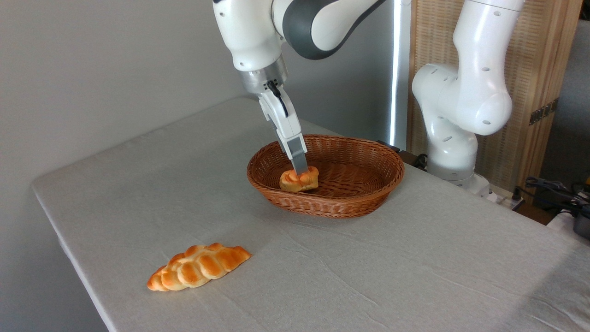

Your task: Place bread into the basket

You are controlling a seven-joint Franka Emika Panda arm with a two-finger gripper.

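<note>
The small, glossy golden-orange knotted bun (299, 179) sits inside the shallow oval brown wicker basket (364, 203), toward its nine o'clock side, apparently resting on the woven floor or just above it — the angle does not settle which. The white arm's jaws (300, 168) come down at a slant from twelve o'clock and meet the top of the bun; only one finger shows clearly, so how wide they stand, and whether they grip it, I cannot tell. The step in hand seems to be the placing itself, near its end. The next move probably calls for lifting straight up clear of the basket rim. The longer braided golden loaf (198, 266) lies on the grey cloth-covered worktop (415, 276), well apart at seven o'clock from the basket — untouched.
</note>
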